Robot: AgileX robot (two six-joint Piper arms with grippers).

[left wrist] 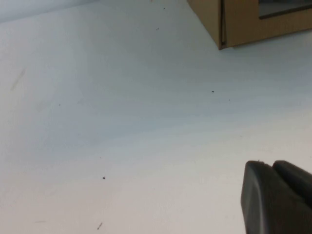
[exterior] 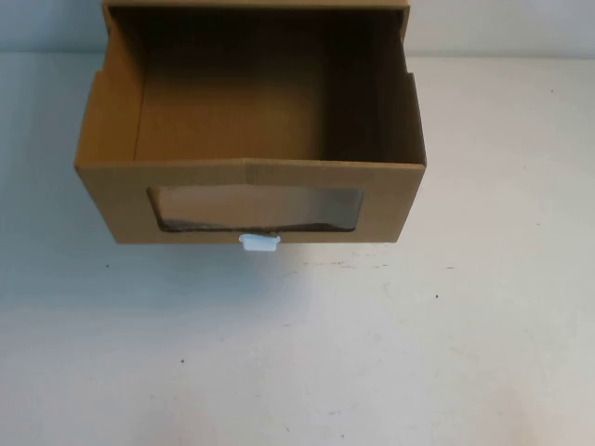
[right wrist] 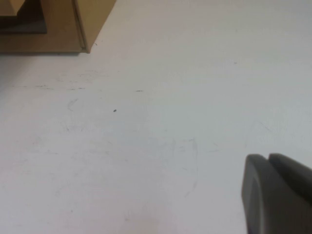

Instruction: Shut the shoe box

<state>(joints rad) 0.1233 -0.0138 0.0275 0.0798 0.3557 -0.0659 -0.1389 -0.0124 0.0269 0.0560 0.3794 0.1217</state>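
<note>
While cardboard shoe box [exterior: 251, 177] gapes, left tool [left wrist: 278, 200], right tool [right wrist: 278, 195] seemingly closed

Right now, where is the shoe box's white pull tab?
In the high view, the white pull tab sits centre-frame under the clear window, on the pulled-out shoe box front facing the robot.

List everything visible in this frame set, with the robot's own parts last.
shoe box: one, brown cardboard, far middle of the table, drawer pulled out toward the robot, nothing visible inside.
clear window: one, on the drawer front.
pull tab: one, white, under the window.
table: one, white, with small dark specks.
left end effector: one, dark, low over bare table, apart from the box, appears shut.
right end effector: one, dark, low over bare table, apart from the box, appears shut.
</note>
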